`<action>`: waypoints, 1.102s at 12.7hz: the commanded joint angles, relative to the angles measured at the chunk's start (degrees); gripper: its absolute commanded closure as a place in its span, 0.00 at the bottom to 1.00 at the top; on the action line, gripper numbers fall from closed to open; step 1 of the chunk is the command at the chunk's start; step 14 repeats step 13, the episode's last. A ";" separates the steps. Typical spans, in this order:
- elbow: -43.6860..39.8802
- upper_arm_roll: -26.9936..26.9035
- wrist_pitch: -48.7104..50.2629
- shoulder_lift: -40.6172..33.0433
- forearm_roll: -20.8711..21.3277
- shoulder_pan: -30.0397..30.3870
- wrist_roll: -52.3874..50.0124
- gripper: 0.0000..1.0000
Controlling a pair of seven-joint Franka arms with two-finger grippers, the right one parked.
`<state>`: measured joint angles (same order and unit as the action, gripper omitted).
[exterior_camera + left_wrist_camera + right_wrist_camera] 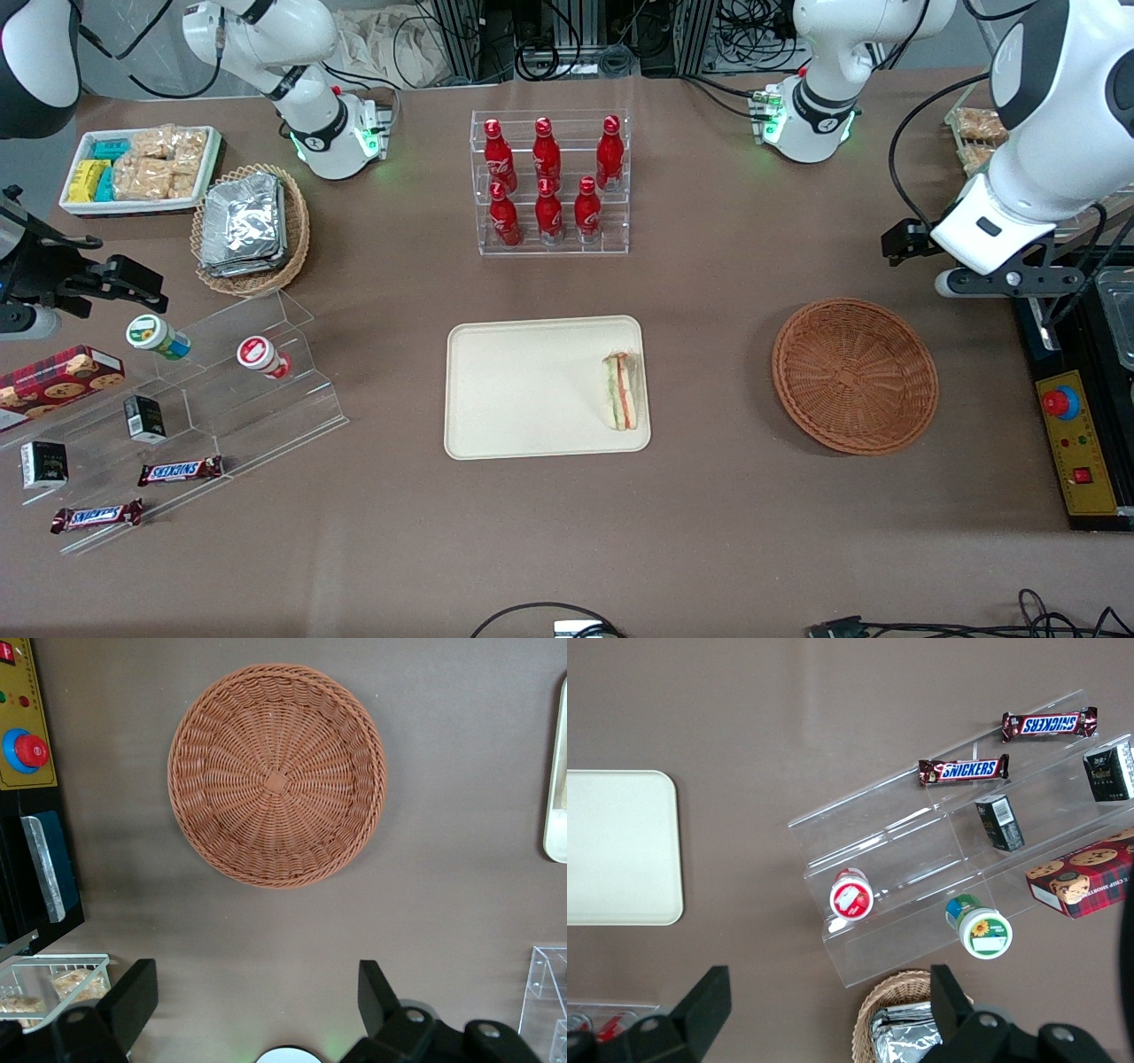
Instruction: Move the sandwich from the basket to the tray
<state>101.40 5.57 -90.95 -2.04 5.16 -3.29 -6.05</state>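
The sandwich (pixel 621 391), a film-wrapped white-bread wedge with green and orange filling, lies on the cream tray (pixel 523 390), close to the rim nearest the working arm's end. The round reddish-brown basket (pixel 855 374) stands beside the tray with nothing in it. My gripper (pixel 905 241) hangs high above the table, farther from the front camera than the basket. In the left wrist view the gripper (pixel 257 992) is open with bare table between its fingers, the basket (pixel 276 775) lies apart from them, and only an edge of the tray (pixel 558 788) shows.
A clear rack of red bottles (pixel 551 182) stands farther back than the tray. A black control box with a red button (pixel 1076 443) sits at the working arm's end. Toward the parked arm's end are an acrylic snack stand (pixel 204 399), a foil-packet basket (pixel 248 226) and a white snack tray (pixel 137 168).
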 commanded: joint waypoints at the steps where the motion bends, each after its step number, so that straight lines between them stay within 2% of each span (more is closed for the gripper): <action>1: -0.24 -1.00 0.25 -0.25 -0.50 -1.01 0.68 0.00; 14: 0.12 -1.18 -0.46 -0.07 -0.59 -0.66 0.68 0.00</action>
